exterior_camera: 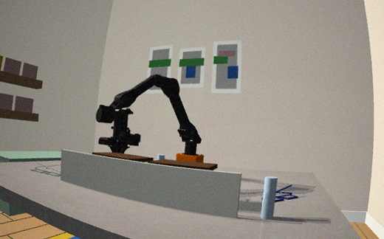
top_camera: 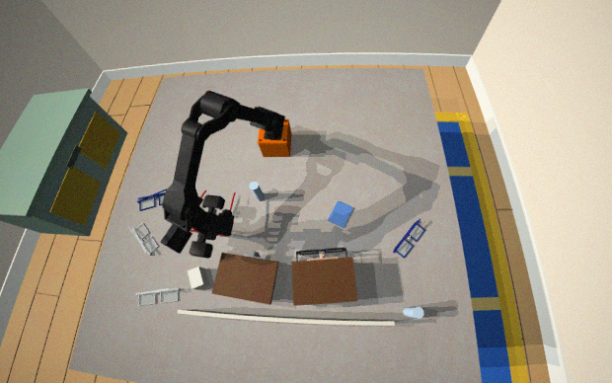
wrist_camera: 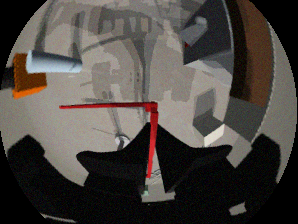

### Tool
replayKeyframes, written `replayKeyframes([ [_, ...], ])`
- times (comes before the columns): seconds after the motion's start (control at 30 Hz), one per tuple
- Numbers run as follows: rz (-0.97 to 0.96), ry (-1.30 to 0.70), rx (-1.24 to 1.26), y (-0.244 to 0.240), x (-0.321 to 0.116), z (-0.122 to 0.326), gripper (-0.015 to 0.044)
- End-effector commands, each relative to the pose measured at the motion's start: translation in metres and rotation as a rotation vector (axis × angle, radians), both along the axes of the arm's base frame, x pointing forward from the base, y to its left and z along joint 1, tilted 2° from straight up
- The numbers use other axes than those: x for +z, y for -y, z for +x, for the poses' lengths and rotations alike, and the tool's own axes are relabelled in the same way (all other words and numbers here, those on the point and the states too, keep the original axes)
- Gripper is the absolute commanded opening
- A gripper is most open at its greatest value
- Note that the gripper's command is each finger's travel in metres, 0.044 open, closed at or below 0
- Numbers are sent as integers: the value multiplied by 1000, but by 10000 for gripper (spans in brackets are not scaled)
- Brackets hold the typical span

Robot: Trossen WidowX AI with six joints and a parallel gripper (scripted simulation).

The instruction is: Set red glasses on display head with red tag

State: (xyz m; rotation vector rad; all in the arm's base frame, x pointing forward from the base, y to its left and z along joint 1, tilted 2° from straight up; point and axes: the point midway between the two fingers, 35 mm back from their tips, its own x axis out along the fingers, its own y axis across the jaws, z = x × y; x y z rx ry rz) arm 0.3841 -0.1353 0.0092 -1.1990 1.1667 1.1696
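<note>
The red glasses (top_camera: 233,200) (wrist_camera: 105,105) hang from my gripper (wrist_camera: 151,125) (exterior_camera: 118,151), which is shut on their front frame. One temple stretches out to the left in the wrist view; the other is mostly hidden there. The gripper is above the table, left of the two heads in the top view. The nearer head (wrist_camera: 212,32) is dark grey, under the left brown board (top_camera: 245,278); a small red spot shows beside it, perhaps the tag. The other head (top_camera: 322,256) wears black glasses (top_camera: 301,255) under the right brown board (top_camera: 324,282). Most of both heads is hidden.
A white block (top_camera: 195,277) (wrist_camera: 214,133) stands left of the left board. A pale blue cylinder (top_camera: 257,191) (wrist_camera: 54,62) stands behind. A long low wall (top_camera: 286,319) (exterior_camera: 148,189) runs along the front. Blue glasses (top_camera: 411,239) and grey glasses (top_camera: 158,296) lie at the sides.
</note>
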Motion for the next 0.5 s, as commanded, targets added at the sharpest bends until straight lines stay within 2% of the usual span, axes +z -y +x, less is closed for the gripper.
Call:
replayKeyframes([
  [0.0,4,1,3,-7,1,2,0],
  [0.47,4,1,3,-15,1,4,0],
])
